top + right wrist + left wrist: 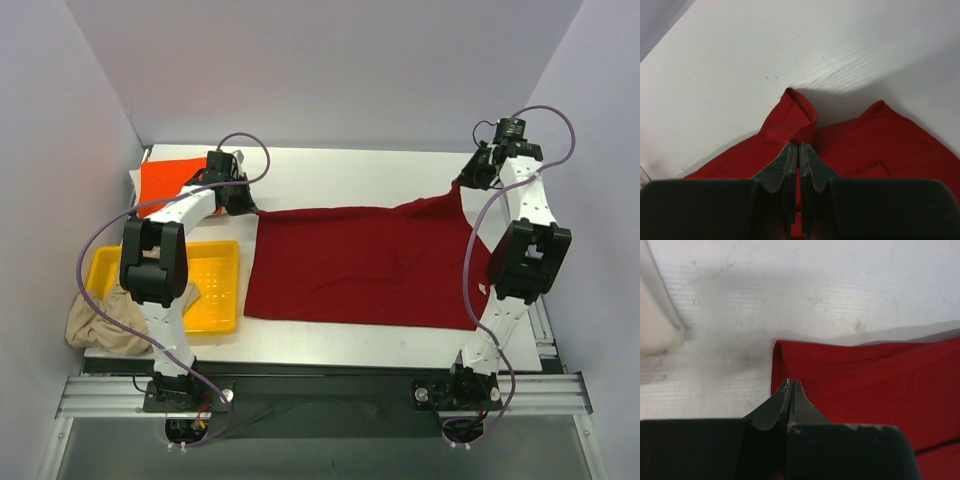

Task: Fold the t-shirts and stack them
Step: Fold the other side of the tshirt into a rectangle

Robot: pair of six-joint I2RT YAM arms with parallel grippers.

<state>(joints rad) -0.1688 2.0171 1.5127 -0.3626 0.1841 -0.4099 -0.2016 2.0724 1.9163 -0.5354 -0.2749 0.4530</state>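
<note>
Subject: dark red cloth t-shirt [365,265] spread flat mid white surface [330,170] | left gripper [791,385]: jaws closed, apparently pinching its far-left corner, contact partly hidden | right gripper [799,147]: clamped on bunched far-right corner | bright orange cloth t-shirt [165,180]: far left | crumpled beige cloth t-shirt [100,325]: near-left edge, beside yellow plastic tray [215,290]

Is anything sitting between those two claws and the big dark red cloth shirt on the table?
Nothing visible does. The left gripper and the right gripper are each pinched shut on the far edge of the dark red cloth t-shirt, one at each corner.
</note>
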